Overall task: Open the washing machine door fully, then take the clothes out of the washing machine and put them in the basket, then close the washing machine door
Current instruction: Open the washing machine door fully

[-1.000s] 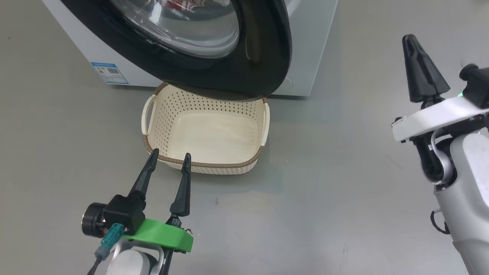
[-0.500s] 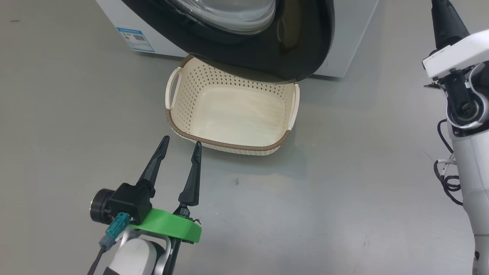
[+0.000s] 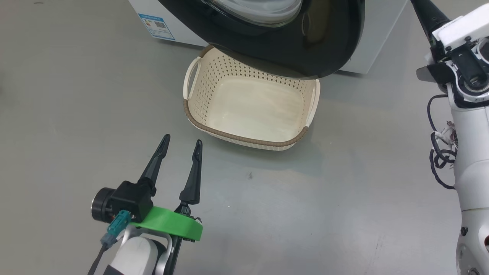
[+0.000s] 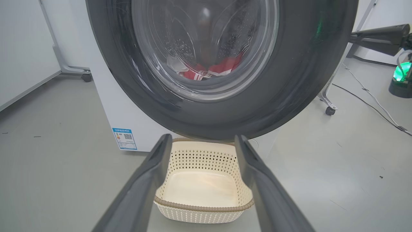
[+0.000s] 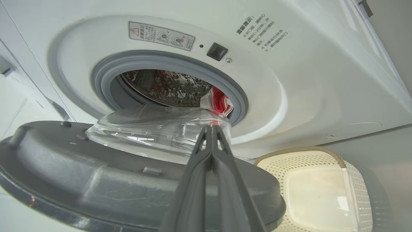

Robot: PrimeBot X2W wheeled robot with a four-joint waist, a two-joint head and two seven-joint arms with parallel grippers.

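The washing machine (image 3: 372,42) stands at the top of the head view. Its washing machine door (image 3: 324,49) is swung partly out, the black rim overhanging the back of the basket (image 3: 244,139), whose inside shows bare. Red and white clothes (image 5: 221,102) lie in the drum behind the grey rubber ring and show through the door glass (image 4: 209,69). My left gripper (image 3: 182,140) hangs open over the floor, in front and to the left of the basket, pointing at it (image 4: 202,141). My right gripper (image 5: 210,129) is shut on nothing, beside the door's inner face, high at the right (image 3: 422,9).
A blue label (image 3: 156,26) marks the machine's lower left front. A wheeled stand leg (image 4: 328,109) and a cable on the floor lie right of the machine. Another castor (image 4: 85,77) sits at the left, by a white wall. The floor is plain grey.
The head camera has shifted, so machine and basket sit further right in the picture. My right gripper has come closer to the door's edge. My left gripper now stands further from the basket.
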